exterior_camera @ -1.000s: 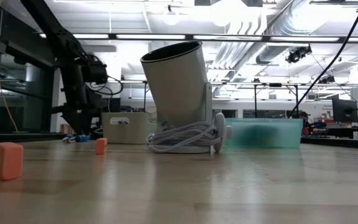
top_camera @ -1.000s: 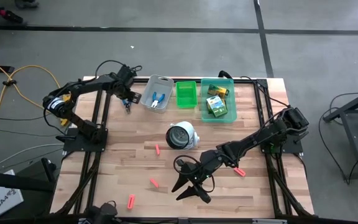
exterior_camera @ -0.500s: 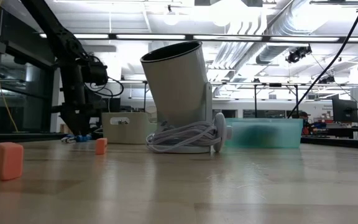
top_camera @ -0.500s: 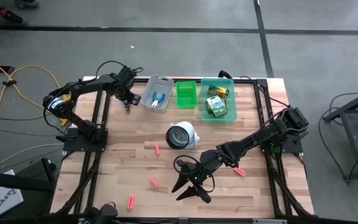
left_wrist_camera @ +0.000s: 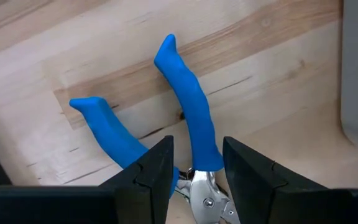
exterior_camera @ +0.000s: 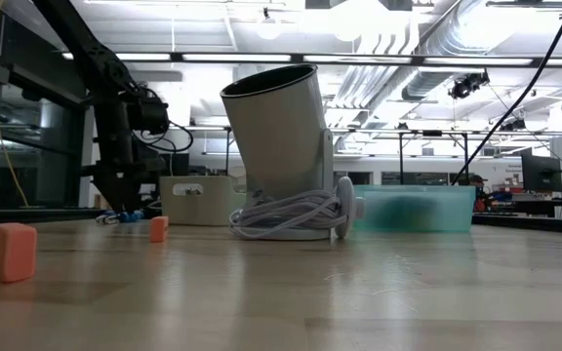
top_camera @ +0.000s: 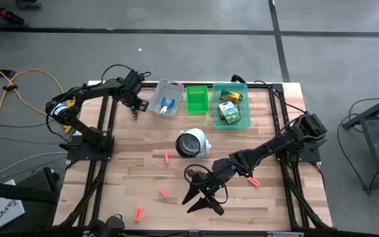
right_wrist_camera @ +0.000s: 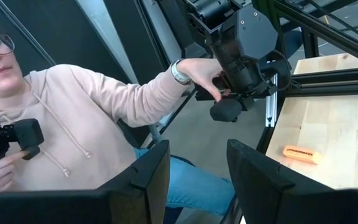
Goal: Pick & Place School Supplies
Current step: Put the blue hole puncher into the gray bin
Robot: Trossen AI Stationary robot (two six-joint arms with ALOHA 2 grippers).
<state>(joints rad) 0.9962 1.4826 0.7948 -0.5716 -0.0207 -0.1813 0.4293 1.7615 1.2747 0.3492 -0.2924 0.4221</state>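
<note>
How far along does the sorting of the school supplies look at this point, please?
Done: scissors lie in the grey bin, crayon boxes in the teal bin. In hand: the left gripper is at blue-handled scissors beside the grey bin. Left: red-pink stubs on the table; the right gripper is near them.

Even overhead light falls on the desk [top_camera: 137, 164], with only soft, short shadows under the arms. At desk height, ceiling strip lights [exterior_camera: 261, 57] flare white and the teal bin [exterior_camera: 413, 210] behind the white cylinder [exterior_camera: 281, 146] smears out of focus. Just ahead of the left pincer [left_wrist_camera: 194, 171], the scissors [left_wrist_camera: 188, 118] look crisp, casting a faint shadow.
</note>
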